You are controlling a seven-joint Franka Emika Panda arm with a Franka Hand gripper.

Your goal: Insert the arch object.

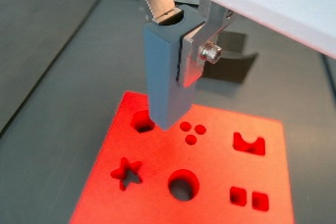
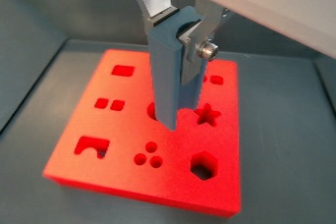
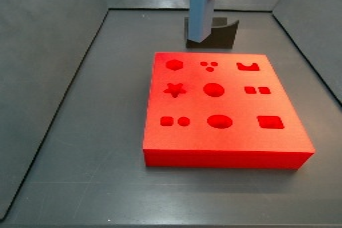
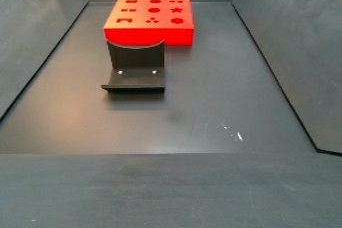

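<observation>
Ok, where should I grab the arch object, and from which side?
You would take the arch object by its two flat outer faces, coming from above. It is already held in the closed gripper, up in the air, and the curved cut offers no flat grip. The tool hangs close by the fixture.

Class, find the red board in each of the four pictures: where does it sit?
Wrist view: red board below the gripper, filling much of the picture.
Wrist view: red board again below the gripper.
Side view: centre, in front of the fixture.
Side view: far end, behind the fixture.
Shared landmark: the fixture beside the red board.
</observation>
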